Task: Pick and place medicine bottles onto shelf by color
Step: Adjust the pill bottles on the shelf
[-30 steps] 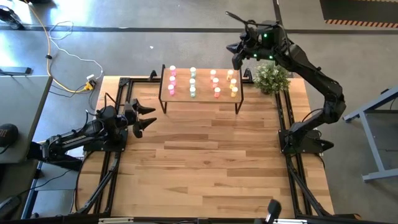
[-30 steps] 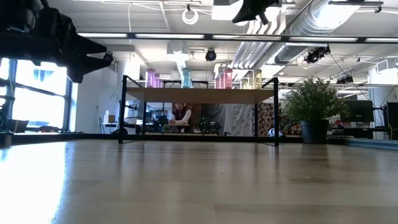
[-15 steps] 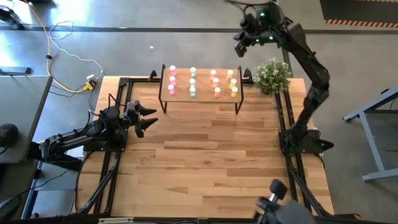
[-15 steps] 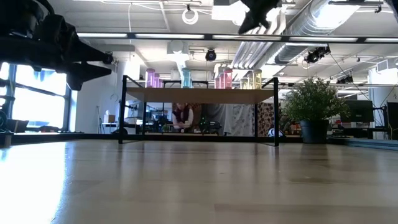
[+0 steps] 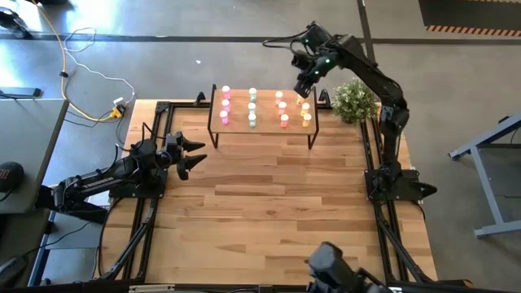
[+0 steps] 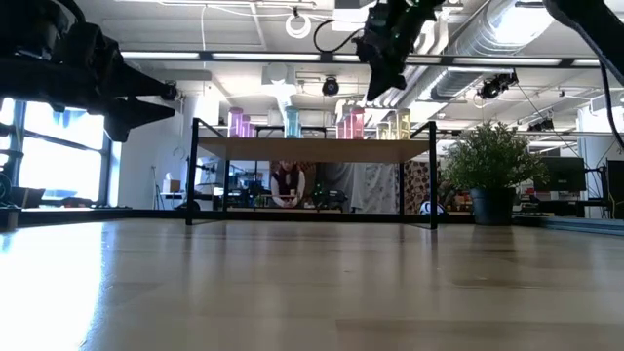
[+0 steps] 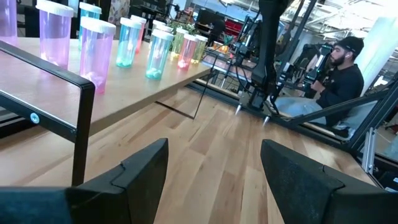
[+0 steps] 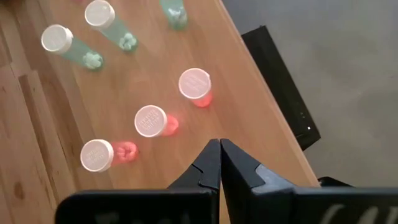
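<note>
The shelf [image 5: 264, 124] stands at the table's far edge on thin black legs. Medicine bottles stand upright on it in columns: pink [image 5: 225, 104], green [image 5: 251, 108], red-orange [image 5: 282, 108] and yellow [image 5: 305, 110]. My right gripper [image 5: 303, 81] hangs shut above the shelf's far right part and points down. Its wrist view shows the fingers [image 8: 219, 155] over bare board beside the red-orange bottles [image 8: 194, 84]. My left gripper [image 5: 194, 155] waits open near the table's left edge and points right, across the tabletop in front of the shelf [image 7: 155, 87].
A potted plant [image 5: 355, 102] stands right of the shelf at the far right corner. The plank tabletop [image 5: 269, 212] in front of the shelf is bare. A person [image 7: 339, 74] sits in the room beyond the table's right side.
My right arm has swung its elbow inward. Its gripper came down toward the shelf, a little to the left, and now points down at the board.
</note>
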Controlling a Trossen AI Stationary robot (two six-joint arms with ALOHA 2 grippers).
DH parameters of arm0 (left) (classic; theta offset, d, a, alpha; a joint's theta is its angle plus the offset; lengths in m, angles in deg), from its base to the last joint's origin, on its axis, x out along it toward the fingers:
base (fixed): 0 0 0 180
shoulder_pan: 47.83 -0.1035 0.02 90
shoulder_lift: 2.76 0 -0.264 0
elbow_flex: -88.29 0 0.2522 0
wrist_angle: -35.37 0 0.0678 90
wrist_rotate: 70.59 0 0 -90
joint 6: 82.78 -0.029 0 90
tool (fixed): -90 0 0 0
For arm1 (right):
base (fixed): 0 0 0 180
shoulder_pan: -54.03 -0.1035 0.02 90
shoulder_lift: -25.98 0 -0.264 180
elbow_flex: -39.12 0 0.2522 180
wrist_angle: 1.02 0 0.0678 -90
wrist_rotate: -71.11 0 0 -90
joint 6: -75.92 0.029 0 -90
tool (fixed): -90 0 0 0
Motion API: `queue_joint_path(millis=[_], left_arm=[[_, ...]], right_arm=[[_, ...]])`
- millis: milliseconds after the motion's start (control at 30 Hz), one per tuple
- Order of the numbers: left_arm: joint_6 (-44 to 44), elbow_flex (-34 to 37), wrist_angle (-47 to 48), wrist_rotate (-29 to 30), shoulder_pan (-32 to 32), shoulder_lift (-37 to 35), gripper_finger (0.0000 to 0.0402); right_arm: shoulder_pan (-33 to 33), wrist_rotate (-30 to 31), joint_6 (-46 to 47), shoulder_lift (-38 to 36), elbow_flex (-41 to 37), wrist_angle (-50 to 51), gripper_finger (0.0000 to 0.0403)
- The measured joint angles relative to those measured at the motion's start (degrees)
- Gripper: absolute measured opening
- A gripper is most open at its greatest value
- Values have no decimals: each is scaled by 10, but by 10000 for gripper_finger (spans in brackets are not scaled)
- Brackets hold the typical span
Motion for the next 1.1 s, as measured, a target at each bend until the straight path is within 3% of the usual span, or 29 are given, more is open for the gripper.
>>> queue_joint_path(millis=[533, 1100], left_arm=[[0, 0, 0, 0, 0, 0, 245], [0, 0, 0, 0, 0, 0, 245]], right_arm=[[-19, 23, 4, 49, 0, 17, 0], [-23, 87, 6, 56, 0, 48, 0]])
